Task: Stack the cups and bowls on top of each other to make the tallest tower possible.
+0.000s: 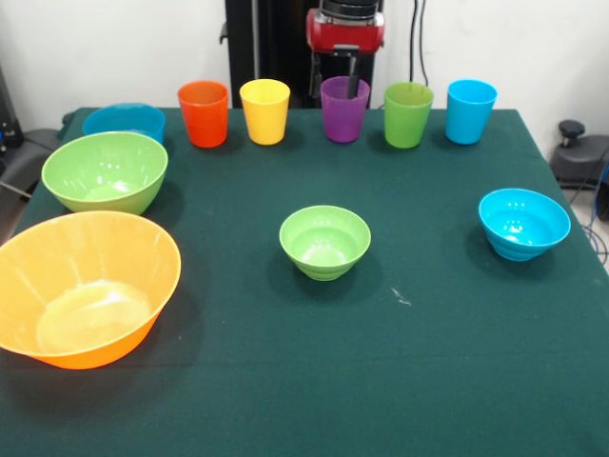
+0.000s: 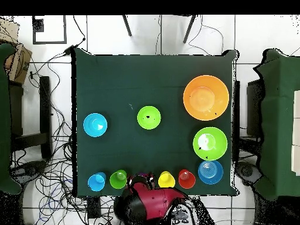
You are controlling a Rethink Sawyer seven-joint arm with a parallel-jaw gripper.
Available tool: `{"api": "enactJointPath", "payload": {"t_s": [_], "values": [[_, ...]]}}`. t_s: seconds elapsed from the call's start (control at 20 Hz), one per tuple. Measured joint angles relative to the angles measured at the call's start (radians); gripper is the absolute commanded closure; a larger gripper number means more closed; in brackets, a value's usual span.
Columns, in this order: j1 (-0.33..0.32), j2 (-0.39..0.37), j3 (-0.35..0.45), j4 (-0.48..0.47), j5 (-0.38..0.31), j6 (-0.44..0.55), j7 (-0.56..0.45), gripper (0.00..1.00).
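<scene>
A dark green cloth-covered table (image 1: 428, 381) is shown with ten plastic vessels set out on it, all upright and none stacked: five cups and five bowls.

The five cups are small tapered tumblers of equal size, lined up in one row along the table's far edge in the front view. From left to right they are the orange cup (image 1: 204, 113), the yellow cup (image 1: 265, 110), the purple cup (image 1: 344, 109), the green cup (image 1: 408, 114) and the light blue cup (image 1: 471, 110). Small gaps are left between them.

The five bowls are round and glossy. The very large orange bowl (image 1: 84, 288) is placed at the near left. Behind it the medium green bowl (image 1: 105, 171) is seen, and behind that the medium blue bowl (image 1: 125, 120), just beside the orange cup. Two small ribbed bowls stand apart in the open middle: the small green bowl (image 1: 325, 242) near the centre, and the small blue bowl (image 1: 524, 224) to the right.

The gripper (image 1: 351, 81) is seen below the red arm (image 1: 345, 30), lowered at the purple cup, with a dark finger reaching into or just behind its rim. The fingers are spread wide. In the overhead view the purple cup is mostly covered by the arm.
</scene>
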Motion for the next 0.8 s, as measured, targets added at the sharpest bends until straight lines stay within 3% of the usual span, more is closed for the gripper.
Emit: {"api": "enactJointPath", "payload": {"t_s": [0.8], "values": [[-0.008,0.042,-0.001,-0.023,-0.008,0.0,0.0,0.0]]}}
